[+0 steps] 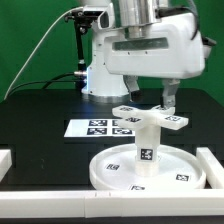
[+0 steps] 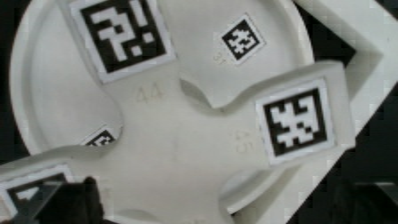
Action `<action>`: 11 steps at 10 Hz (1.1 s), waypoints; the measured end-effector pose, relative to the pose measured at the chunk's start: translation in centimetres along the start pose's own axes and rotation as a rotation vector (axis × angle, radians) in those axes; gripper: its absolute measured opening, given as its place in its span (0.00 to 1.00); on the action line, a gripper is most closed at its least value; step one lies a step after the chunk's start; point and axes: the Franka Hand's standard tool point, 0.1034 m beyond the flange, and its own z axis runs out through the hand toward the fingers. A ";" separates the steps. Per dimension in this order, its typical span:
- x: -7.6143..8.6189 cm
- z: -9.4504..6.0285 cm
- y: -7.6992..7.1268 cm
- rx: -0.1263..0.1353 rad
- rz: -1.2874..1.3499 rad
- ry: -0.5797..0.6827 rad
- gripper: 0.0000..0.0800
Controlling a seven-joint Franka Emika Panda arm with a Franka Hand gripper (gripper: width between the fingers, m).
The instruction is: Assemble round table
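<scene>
The round table's flat white disc lies near the front of the black table, with small tags on its face. A short thick white leg stands upright at its middle. A flat white cross-shaped piece with tags sits on top of the leg. My gripper hangs just above this piece, open, one finger on each side and nothing held. The wrist view looks down on the disc and a tagged arm of the cross piece. Two dark fingers show at the edge.
The marker board lies flat behind the disc. Straight white rails border the work area at the exterior view's left, right and front. The robot's white base stands at the back.
</scene>
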 end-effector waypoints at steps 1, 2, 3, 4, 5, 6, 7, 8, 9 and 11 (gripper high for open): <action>0.3 -0.1 0.1 0.009 -0.137 -0.003 0.81; 0.3 -0.1 0.1 0.002 -0.292 -0.003 0.81; -0.2 0.0 -0.1 0.002 -0.396 -0.003 0.81; -0.8 0.3 -0.3 -0.004 -0.426 0.006 0.81; -0.7 0.3 -0.2 -0.005 -0.519 0.006 0.81; -0.6 0.3 -0.1 -0.006 -0.574 0.006 0.81; -0.5 0.3 -0.1 -0.008 -0.612 0.007 0.81; 0.0 0.3 0.3 -0.039 -0.814 0.006 0.81; 0.8 0.0 0.5 -0.051 -0.941 -0.003 0.81; 1.1 0.0 0.7 -0.052 -1.002 -0.003 0.81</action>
